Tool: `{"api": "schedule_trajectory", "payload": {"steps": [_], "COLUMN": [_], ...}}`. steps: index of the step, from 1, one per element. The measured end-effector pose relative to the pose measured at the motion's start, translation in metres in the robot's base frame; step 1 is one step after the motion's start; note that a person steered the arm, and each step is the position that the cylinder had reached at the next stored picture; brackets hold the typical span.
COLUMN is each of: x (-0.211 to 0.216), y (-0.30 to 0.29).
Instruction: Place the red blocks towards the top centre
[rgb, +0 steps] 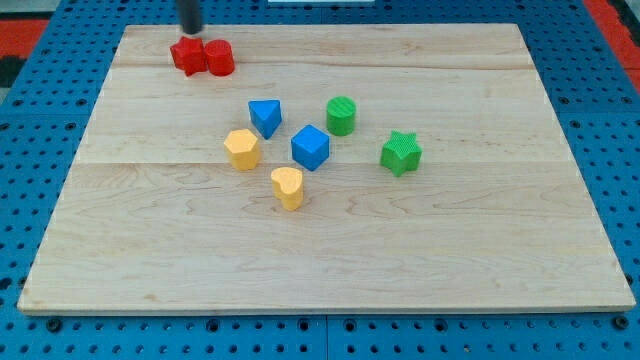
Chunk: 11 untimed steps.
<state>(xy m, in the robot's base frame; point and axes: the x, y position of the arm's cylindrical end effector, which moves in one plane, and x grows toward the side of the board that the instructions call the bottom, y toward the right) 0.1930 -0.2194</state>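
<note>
Two red blocks sit side by side near the view's top left of the wooden board (450, 250): a red star-like block (186, 56) and, touching it on its right, a red rounded block (219, 58). The dark rod comes down from the view's top edge. My tip (190, 30) stands just above the red star-like block in the view, very close to its top edge; whether it touches is not clear.
In the middle of the board stand a blue triangular block (265, 116), a blue cube (310, 147), a green cylinder (341, 115), a green star (401, 152), a yellow hexagonal block (242, 149) and a yellow heart-like block (288, 187).
</note>
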Motion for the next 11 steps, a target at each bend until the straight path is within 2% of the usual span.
{"api": "schedule_trajectory", "payload": {"steps": [1,2,3,4,5,6,7,9,11], "x": [0.023,0.026,0.038,0.038,0.068,0.077,0.067,0.063,0.076], "y": [-0.024,0.046,0.036,-0.005,-0.009,-0.008,0.027,0.145,0.267]}}
